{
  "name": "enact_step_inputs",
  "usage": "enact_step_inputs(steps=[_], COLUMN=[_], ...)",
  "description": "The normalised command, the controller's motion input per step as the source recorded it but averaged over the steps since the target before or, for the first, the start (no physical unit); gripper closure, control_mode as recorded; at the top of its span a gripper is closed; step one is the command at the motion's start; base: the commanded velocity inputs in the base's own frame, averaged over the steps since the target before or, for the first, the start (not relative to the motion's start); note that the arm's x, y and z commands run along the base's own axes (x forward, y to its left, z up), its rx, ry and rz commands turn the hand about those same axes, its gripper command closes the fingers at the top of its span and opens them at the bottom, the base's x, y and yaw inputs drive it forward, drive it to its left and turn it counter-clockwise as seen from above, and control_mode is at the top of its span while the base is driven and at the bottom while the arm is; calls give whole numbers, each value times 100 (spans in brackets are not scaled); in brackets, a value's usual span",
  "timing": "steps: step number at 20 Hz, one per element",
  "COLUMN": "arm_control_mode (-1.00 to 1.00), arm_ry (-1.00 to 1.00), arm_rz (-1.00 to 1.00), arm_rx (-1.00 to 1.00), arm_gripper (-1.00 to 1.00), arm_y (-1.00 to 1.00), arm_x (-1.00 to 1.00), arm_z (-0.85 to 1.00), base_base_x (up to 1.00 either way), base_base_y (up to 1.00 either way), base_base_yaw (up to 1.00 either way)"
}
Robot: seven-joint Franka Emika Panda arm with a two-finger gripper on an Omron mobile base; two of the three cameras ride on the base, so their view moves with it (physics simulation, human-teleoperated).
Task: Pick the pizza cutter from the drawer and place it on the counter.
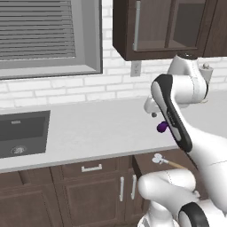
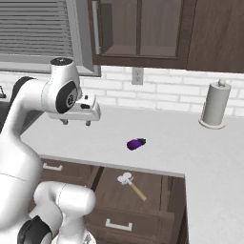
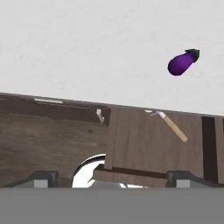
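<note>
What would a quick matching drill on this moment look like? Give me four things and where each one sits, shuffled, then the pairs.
Things:
1. pizza cutter
2. purple eggplant
3. paper towel roll
4. gripper

Places:
A. standing upright on the counter by the brick wall
B. lying inside the open drawer
C. hovering above the counter, holding nothing
D. lying on the counter near its front edge

Pairs: 1-B, 2-D, 3-A, 4-C
</note>
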Motion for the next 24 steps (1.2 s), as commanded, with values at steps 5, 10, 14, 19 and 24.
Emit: enact_step_inputs(steps=[5,10,14,19,24], arm_control_mode=[-100,-100,-100,-100,100], arm_ry=[-5,0,0,0,0], arm_rz=[-2,0,0,0,0], arm_rx=[0,0,0,0,-1], arm_gripper=[-100,-100,-100,-100,-100], arm_y=[58,3,0,0,5], arm_x=[-47,-2,0,0,-10], arm_z=[0,0,0,0,0], base_base_x=[0,0,0,0,-8], base_base_y=[0,0,0,0,9], base_base_yaw=[0,0,0,0,0])
